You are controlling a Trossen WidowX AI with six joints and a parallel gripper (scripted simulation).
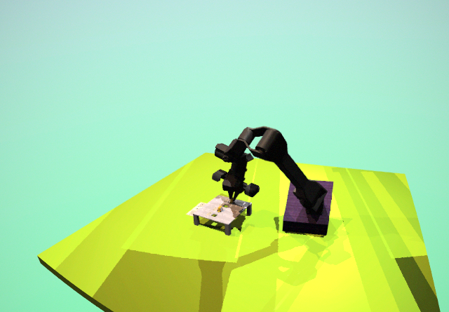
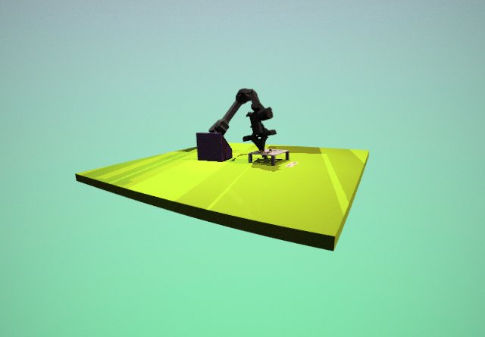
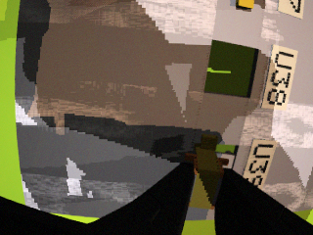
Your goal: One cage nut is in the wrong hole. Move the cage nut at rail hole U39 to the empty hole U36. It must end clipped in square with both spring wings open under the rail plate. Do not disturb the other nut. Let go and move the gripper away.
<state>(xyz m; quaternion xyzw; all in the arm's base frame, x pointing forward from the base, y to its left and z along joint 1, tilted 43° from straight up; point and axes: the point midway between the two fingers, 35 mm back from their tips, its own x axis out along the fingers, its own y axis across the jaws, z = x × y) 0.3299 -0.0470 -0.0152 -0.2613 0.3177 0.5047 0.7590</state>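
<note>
The black arm (image 1: 293,167) (image 2: 234,110) arches from its purple base block (image 1: 290,216) (image 2: 207,147) down to the pale rail plate (image 1: 214,212) (image 2: 280,152) (image 3: 117,59). Its gripper (image 1: 232,200) (image 2: 262,151) (image 3: 203,176) is clamped on the brass-coloured cage nut (image 3: 207,168), which is at hole U39, just beside the label reading U39, partly cut off (image 3: 259,164); the open square hole U38 (image 3: 230,70) lies near.

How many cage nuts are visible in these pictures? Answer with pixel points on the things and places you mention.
2: one in the end effector's (image 1: 231,200) (image 2: 262,151) (image 3: 202,183) grip by the U39 label (image 3: 259,164); another (image 1: 219,208) (image 3: 245,4) beyond hole U38 (image 3: 230,73). Others may be hidden.

Yellow-green tabletop (image 1: 163,225) (image 2: 250,192) (image 3: 7,122), angular shadows, bright streaks, plain backdrop (image 1: 217,66) (image 2: 235,44) shading grey-blue to mint
</note>
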